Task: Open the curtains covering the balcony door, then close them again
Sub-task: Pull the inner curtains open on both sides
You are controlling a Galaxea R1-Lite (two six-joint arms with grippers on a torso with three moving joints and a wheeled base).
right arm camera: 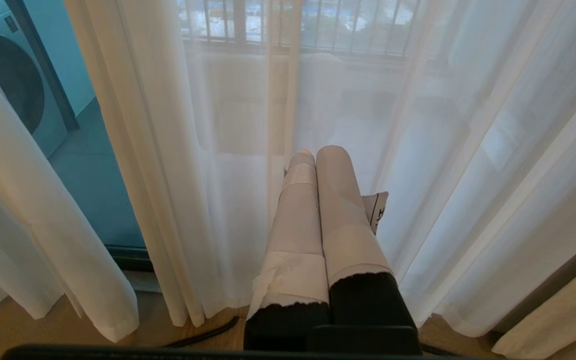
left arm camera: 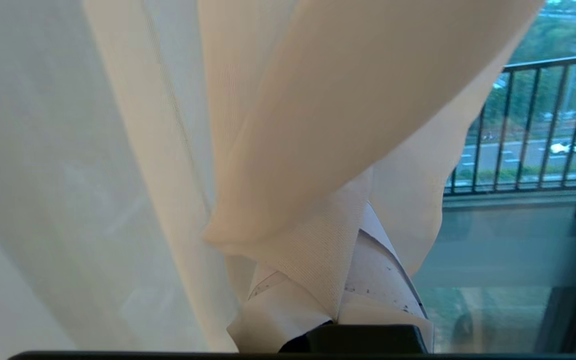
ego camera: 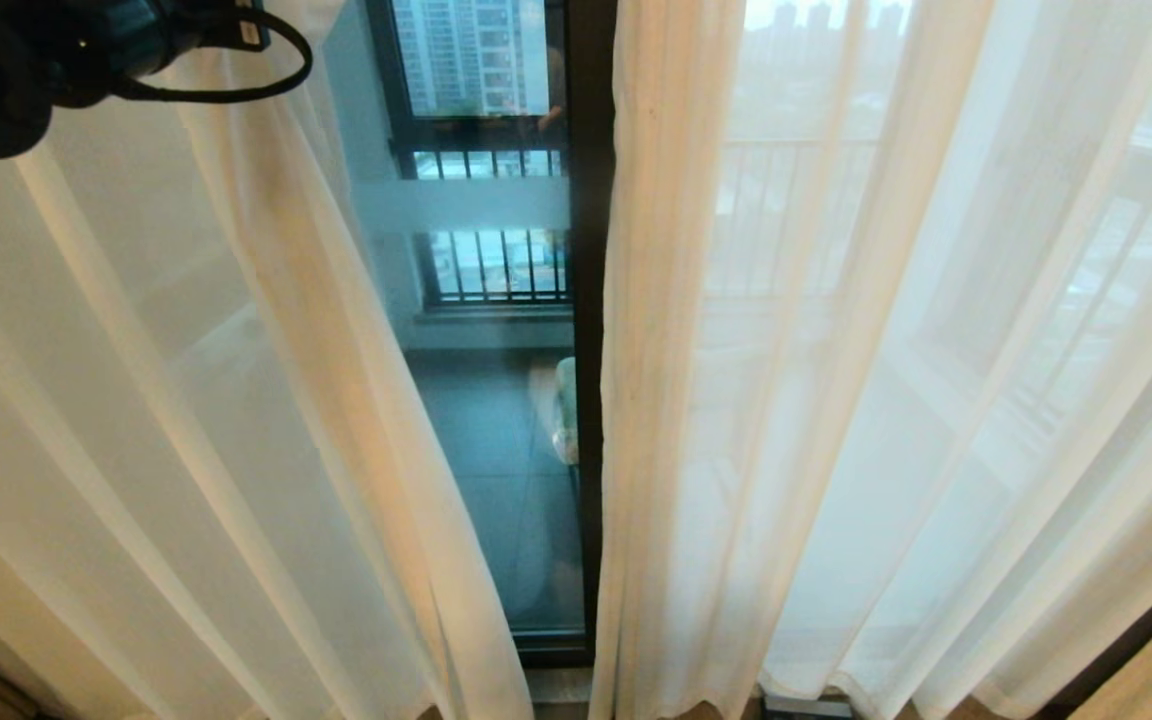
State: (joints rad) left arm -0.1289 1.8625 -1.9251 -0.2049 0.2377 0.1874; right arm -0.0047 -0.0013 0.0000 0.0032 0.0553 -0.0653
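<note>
Left pincer (left arm camera: 338, 305) clamped on a sheer curtain (left arm camera: 288, 150) fold, fingertips hidden beneath fabric. Right pincer (right arm camera: 318, 160) pressed together, empty, low before the sheers. Balcony door (ego camera: 591, 330) glass exposed between parted panels.

so the curtains (ego camera: 236, 420) hang parted left and right, balcony door (ego camera: 591, 350) behind the gap.

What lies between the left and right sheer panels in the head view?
A bare gap: between the left sheer and the right sheer only the balcony door, its glass and dark frame, shows in the head view.
</note>
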